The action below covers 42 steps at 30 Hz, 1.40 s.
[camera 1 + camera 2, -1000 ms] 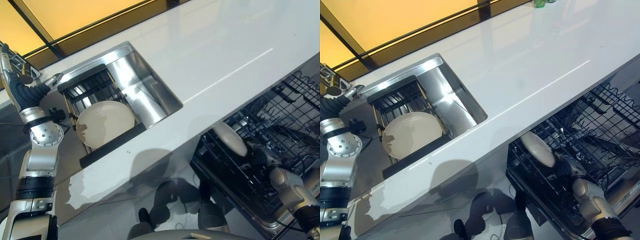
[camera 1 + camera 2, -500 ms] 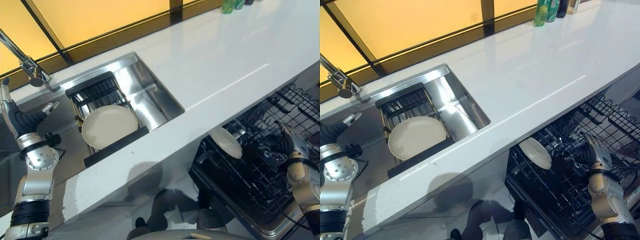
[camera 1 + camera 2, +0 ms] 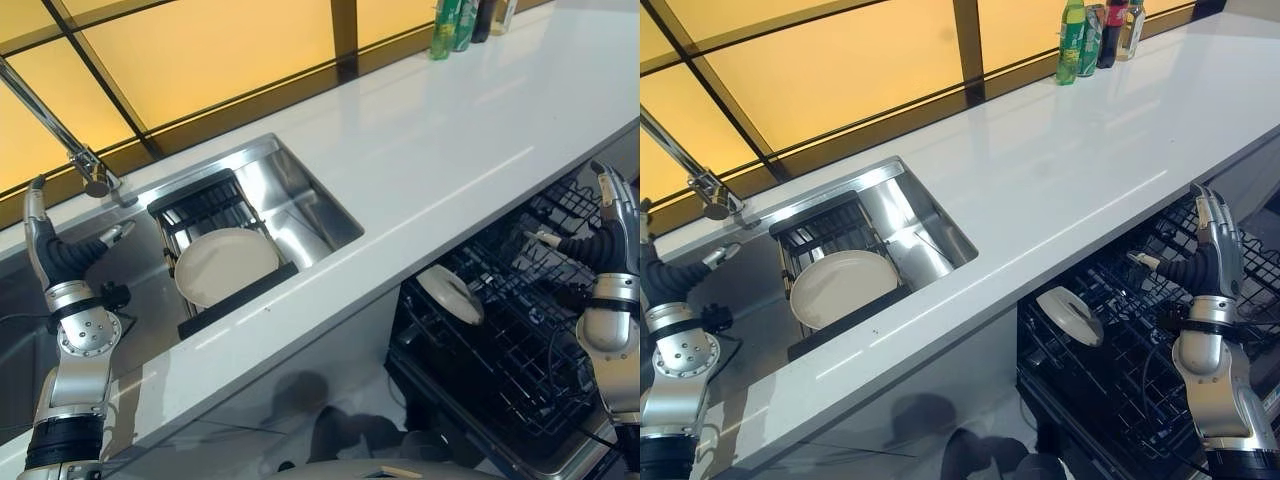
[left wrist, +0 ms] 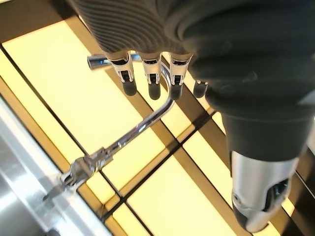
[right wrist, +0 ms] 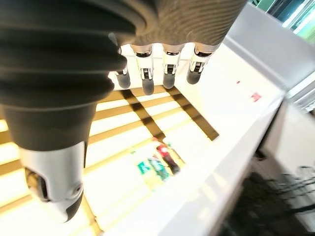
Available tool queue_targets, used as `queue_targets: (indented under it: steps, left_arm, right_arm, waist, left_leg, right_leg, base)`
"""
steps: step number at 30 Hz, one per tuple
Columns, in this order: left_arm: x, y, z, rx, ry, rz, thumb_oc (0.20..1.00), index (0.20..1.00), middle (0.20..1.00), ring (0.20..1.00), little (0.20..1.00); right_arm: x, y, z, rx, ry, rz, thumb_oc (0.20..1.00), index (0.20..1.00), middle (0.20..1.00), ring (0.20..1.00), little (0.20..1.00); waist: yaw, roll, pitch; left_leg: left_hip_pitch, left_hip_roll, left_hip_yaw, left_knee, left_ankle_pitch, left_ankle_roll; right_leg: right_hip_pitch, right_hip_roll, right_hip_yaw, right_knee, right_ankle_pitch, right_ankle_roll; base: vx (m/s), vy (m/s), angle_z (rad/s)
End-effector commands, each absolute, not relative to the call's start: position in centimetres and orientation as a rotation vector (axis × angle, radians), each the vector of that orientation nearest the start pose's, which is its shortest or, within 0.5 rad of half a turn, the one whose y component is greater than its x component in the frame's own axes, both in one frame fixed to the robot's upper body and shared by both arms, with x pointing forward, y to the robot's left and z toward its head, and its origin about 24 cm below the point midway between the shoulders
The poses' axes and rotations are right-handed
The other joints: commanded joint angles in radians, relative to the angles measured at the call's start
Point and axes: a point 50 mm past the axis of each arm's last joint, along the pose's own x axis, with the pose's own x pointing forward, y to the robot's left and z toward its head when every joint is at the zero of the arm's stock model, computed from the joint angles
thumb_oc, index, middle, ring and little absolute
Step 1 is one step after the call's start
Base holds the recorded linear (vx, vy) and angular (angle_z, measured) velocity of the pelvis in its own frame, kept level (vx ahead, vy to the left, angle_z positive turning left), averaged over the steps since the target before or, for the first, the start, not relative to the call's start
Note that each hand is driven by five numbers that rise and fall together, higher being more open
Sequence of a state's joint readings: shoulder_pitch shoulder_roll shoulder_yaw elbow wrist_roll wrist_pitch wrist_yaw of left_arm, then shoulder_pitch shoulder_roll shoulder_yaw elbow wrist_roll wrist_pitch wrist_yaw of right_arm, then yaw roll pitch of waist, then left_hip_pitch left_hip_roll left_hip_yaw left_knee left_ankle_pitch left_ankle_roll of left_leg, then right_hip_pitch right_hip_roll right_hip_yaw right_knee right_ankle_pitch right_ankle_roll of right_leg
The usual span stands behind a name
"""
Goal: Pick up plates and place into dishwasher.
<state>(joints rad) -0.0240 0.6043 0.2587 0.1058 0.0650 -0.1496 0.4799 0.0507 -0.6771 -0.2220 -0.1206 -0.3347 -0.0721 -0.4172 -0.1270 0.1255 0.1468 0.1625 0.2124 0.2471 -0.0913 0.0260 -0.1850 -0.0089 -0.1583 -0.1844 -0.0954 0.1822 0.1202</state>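
Standing plate (image 3: 449, 294) in dishwasher rack (image 3: 520, 330), right hand (image 3: 608, 230) empty

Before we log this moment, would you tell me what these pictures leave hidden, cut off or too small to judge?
- Dishwasher rack: eye views, its far end cut off by the picture's edge and behind the right hand.
- Plate in the rack: too small to tell whether it sits in a slot.
- Plate in the sink: what lies under it is hidden by the plate itself.
- Bottles: contents too small to judge.
- Left hand: open, holding nothing.
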Motion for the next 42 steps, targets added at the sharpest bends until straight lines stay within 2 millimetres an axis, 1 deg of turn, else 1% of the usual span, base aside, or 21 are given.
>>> queue_targets:
  steps: [1, 3, 4, 5, 6, 7, 8, 9, 10, 12, 14, 15, 18, 21, 25, 30, 32, 36, 39, 41, 42]
  left_arm:
    - [24.9, 33.5, 14.0, 0.741, -0.267, 0.612, 1.000, 1.000, 1.000, 1.000, 1.000]
    - [25.4, 33.7, 13.1, 0.735, -0.187, 0.579, 1.000, 1.000, 1.000, 1.000, 1.000]
    - [25.6, 33.7, 12.7, 0.731, -0.165, 0.572, 1.000, 1.000, 1.000, 1.000, 1.000]
    - [25.7, 33.8, 12.5, 0.727, -0.143, 0.566, 1.000, 1.000, 1.000, 1.000, 1.000]
    - [25.8, 33.9, 12.1, 0.724, -0.119, 0.555, 1.000, 1.000, 1.000, 1.000, 1.000]
    - [25.9, 33.9, 11.8, 0.717, -0.106, 0.551, 1.000, 1.000, 1.000, 1.000, 1.000]
    - [25.9, 34.0, 11.1, 0.711, -0.071, 0.545, 1.000, 1.000, 1.000, 1.000, 1.000]
    - [25.9, 34.0, 10.9, 0.709, -0.056, 0.543, 1.000, 1.000, 1.000, 1.000, 1.000]
    - [25.8, 34.0, 10.3, 0.710, -0.026, 0.540, 1.000, 1.000, 1.000, 1.000, 1.000]
    - [25.7, 34.3, 9.5, 0.714, 0.024, 0.531, 1.000, 1.000, 1.000, 1.000, 1.000]
    - [25.6, 34.6, 8.6, 0.714, 0.083, 0.507, 1.000, 1.000, 1.000, 1.000, 1.000]
    - [25.6, 34.6, 8.4, 0.725, 0.098, 0.494, 1.000, 1.000, 1.000, 1.000, 1.000]
    - [25.8, 35.0, 8.5, 0.760, 0.155, 0.453, 1.000, 1.000, 1.000, 1.000, 1.000]
    - [26.1, 35.4, 8.7, 0.799, 0.176, 0.438, 1.000, 1.000, 1.000, 1.000, 1.000]
    - [26.8, 36.0, 9.9, 0.825, 0.154, 0.458, 1.000, 1.000, 1.000, 1.000, 1.000]
    - [27.4, 36.2, 11.1, 0.834, 0.097, 0.506, 1.000, 1.000, 1.000, 1.000, 1.000]
    - [27.6, 36.2, 11.5, 0.868, 0.064, 0.525, 1.000, 1.000, 1.000, 1.000, 1.000]
    - [27.6, 36.6, 13.1, 1.016, -0.007, 0.561, 1.000, 1.000, 1.000, 1.000, 1.000]
    - [28.1, 36.6, 13.6, 1.056, 0.007, 0.511, 1.000, 1.000, 1.000, 1.000, 1.000]
    - [28.4, 36.3, 13.4, 1.066, 0.032, 0.452, 1.000, 1.000, 1.000, 1.000, 1.000]
    - [28.6, 36.1, 12.9, 1.073, 0.084, 0.416, 1.000, 1.000, 1.000, 1.000, 1.000]
  right_arm:
    - [23.6, -27.6, 18.9, -0.877, -0.619, -0.469, 1.000, 1.000, 1.000, 1.000, 1.000]
    - [24.1, -27.0, 19.3, -0.857, -0.637, -0.420, 1.000, 1.000, 1.000, 1.000, 1.000]
    - [24.2, -26.9, 19.7, -0.850, -0.651, -0.407, 1.000, 1.000, 1.000, 1.000, 1.000]
    - [24.3, -26.8, 20.1, -0.838, -0.666, -0.391, 1.000, 1.000, 1.000, 1.000, 1.000]
    - [24.4, -26.6, 20.5, -0.814, -0.680, -0.376, 1.000, 1.000, 1.000, 1.000, 1.000]
    - [24.6, -26.4, 20.7, -0.799, -0.688, -0.369, 1.000, 1.000, 1.000, 1.000, 1.000]
    - [25.0, -25.7, 21.0, -0.776, -0.710, -0.344, 1.000, 1.000, 1.000, 1.000, 1.000]
    - [25.2, -25.4, 21.1, -0.769, -0.721, -0.335, 1.000, 1.000, 1.000, 1.000, 1.000]
    - [25.4, -24.7, 21.2, -0.754, -0.736, -0.321, 1.000, 1.000, 1.000, 1.000, 1.000]
    - [25.7, -24.2, 21.4, -0.733, -0.749, -0.306, 1.000, 1.000, 1.000, 1.000, 1.000]
    - [25.6, -24.1, 21.2, -0.722, -0.740, -0.300, 1.000, 1.000, 1.000, 1.000, 1.000]
    - [25.5, -24.2, 21.1, -0.721, -0.734, -0.300, 1.000, 1.000, 1.000, 1.000, 1.000]
    - [25.1, -24.8, 21.0, -0.721, -0.709, -0.299, 1.000, 1.000, 1.000, 1.000, 1.000]
    - [25.0, -25.2, 20.8, -0.714, -0.691, -0.308, 1.000, 1.000, 1.000, 1.000, 1.000]
    - [24.8, -25.3, 20.6, -0.703, -0.680, -0.308, 1.000, 1.000, 1.000, 1.000, 1.000]
    - [24.9, -25.5, 20.2, -0.709, -0.661, -0.314, 1.000, 1.000, 1.000, 1.000, 1.000]
    - [24.9, -25.6, 20.2, -0.710, -0.656, -0.317, 1.000, 1.000, 1.000, 1.000, 1.000]
    - [24.9, -25.9, 20.2, -0.720, -0.641, -0.313, 1.000, 1.000, 1.000, 1.000, 1.000]
    - [24.9, -26.1, 20.3, -0.733, -0.639, -0.303, 1.000, 1.000, 1.000, 1.000, 1.000]
    - [25.0, -26.2, 20.5, -0.740, -0.640, -0.298, 1.000, 1.000, 1.000, 1.000, 1.000]
    - [25.0, -26.1, 20.6, -0.748, -0.641, -0.296, 1.000, 1.000, 1.000, 1.000, 1.000]
  waist:
    - [0.011, -0.055, -0.044]
    - [0.022, -0.058, -0.046]
    - [0.027, -0.062, -0.042]
    - [0.037, -0.065, -0.036]
    - [0.050, -0.067, -0.027]
    - [0.058, -0.068, -0.021]
    - [0.080, -0.068, -0.006]
    - [0.086, -0.066, -0.002]
    - [0.101, -0.065, 0.004]
    - [0.117, -0.065, 0.006]
    - [0.104, -0.064, 0.001]
    - [0.100, -0.063, -0.001]
    - [0.084, -0.061, -0.011]
    - [0.072, -0.059, -0.009]
    - [0.050, -0.059, 0.004]
    - [0.033, -0.057, 0.013]
    - [0.028, -0.057, 0.015]
    - [0.018, -0.054, 0.015]
    - [0.010, -0.048, 0.014]
    - [0.006, -0.043, 0.016]
    - [0.002, -0.039, 0.018]
  left_leg:
    - [-0.062, 0.037, 0.004, 0.007, 0.059, 0.007]
    - [-0.053, 0.041, -0.014, 0.027, 0.061, 0.004]
    - [-0.066, 0.038, -0.031, 0.067, 0.052, 0.003]
    - [-0.090, 0.033, -0.056, 0.118, 0.051, 0.003]
    - [-0.123, 0.027, -0.098, 0.162, 0.059, 0.001]
    - [-0.140, 0.021, -0.131, 0.174, 0.057, 0.005]
    - [-0.160, 0.004, -0.194, 0.142, 0.059, 0.019]
    - [-0.158, 0.000, -0.204, 0.120, 0.064, 0.023]
    - [-0.166, -0.010, -0.236, 0.100, 0.069, 0.026]
    - [-0.163, -0.024, -0.288, 0.091, 0.060, 0.032]
    - [-0.148, -0.028, -0.266, 0.087, 0.052, 0.032]
    - [-0.140, -0.030, -0.258, 0.083, 0.050, 0.032]
    - [-0.125, -0.046, -0.244, 0.086, 0.028, 0.037]
    - [-0.119, -0.069, -0.231, 0.098, 0.005, 0.052]
    - [-0.115, -0.100, -0.212, 0.108, -0.019, 0.077]
    - [-0.115, -0.127, -0.197, 0.111, -0.035, 0.096]
    - [-0.113, -0.134, -0.194, 0.110, -0.039, 0.101]
    - [-0.110, -0.143, -0.184, 0.108, -0.045, 0.106]
    - [-0.108, -0.147, -0.180, 0.106, -0.046, 0.106]
    - [-0.109, -0.147, -0.178, 0.106, -0.046, 0.105]
    - [-0.109, -0.148, -0.178, 0.106, -0.045, 0.105]
  right_leg:
    - [0.101, -0.002, 0.001, 0.038, -0.175, 0.025]
    - [0.102, 0.016, 0.007, 0.053, -0.187, 0.009]
    - [0.102, 0.022, 0.016, 0.061, -0.192, -0.001]
    - [0.103, 0.030, 0.024, 0.069, -0.195, -0.012]
    - [0.107, 0.037, 0.037, 0.076, -0.198, -0.020]
    - [0.109, 0.039, 0.046, 0.083, -0.200, -0.023]
    - [0.105, 0.040, 0.073, 0.097, -0.194, -0.025]
    - [0.107, 0.039, 0.083, 0.099, -0.197, -0.023]
    - [0.115, 0.036, 0.099, 0.092, -0.200, -0.020]
    - [0.120, 0.028, 0.119, 0.084, -0.203, -0.016]
    - [0.118, 0.012, 0.114, 0.085, -0.202, -0.007]
    - [0.116, 0.009, 0.113, 0.087, -0.203, -0.004]
    - [0.104, -0.009, 0.117, 0.106, -0.208, 0.013]
    - [0.087, -0.029, 0.125, 0.135, -0.213, 0.027]
    - [0.057, -0.060, 0.144, 0.171, -0.210, 0.048]
    - [0.037, -0.080, 0.169, 0.191, -0.209, 0.064]
    - [0.032, -0.085, 0.178, 0.196, -0.208, 0.067]
    - [0.025, -0.092, 0.190, 0.203, -0.209, 0.072]
    - [0.022, -0.094, 0.196, 0.206, -0.211, 0.074]
    - [0.019, -0.095, 0.198, 0.209, -0.212, 0.075]
    - [0.016, -0.095, 0.200, 0.211, -0.212, 0.075]
  base:
    - [0.00, 0.000, 0.00]
    - [0.03, -0.034, 0.02]
    - [0.05, -0.036, -0.01]
    - [0.07, -0.019, -0.05]
    - [0.09, 0.005, -0.01]
    - [0.12, 0.078, -0.04]
    - [0.12, 0.121, -0.12]
    - [0.16, 0.179, -0.26]
    - [0.15, 0.164, -0.34]
    - [0.14, 0.162, -0.39]
    - [0.13, 0.187, -0.83]
    - [0.16, 0.210, -0.57]
    - [0.15, 0.155, -0.09]
    - [0.15, 0.154, -0.15]
    - [0.10, 0.125, -0.14]
    - [0.06, 0.079, -0.06]
    - [0.04, 0.054, -0.05]
    - [0.04, 0.054, -0.05]
    - [0.03, 0.068, -0.03]
    - [0.02, 0.072, -0.03]
    - [0.02, 0.085, 0.00]
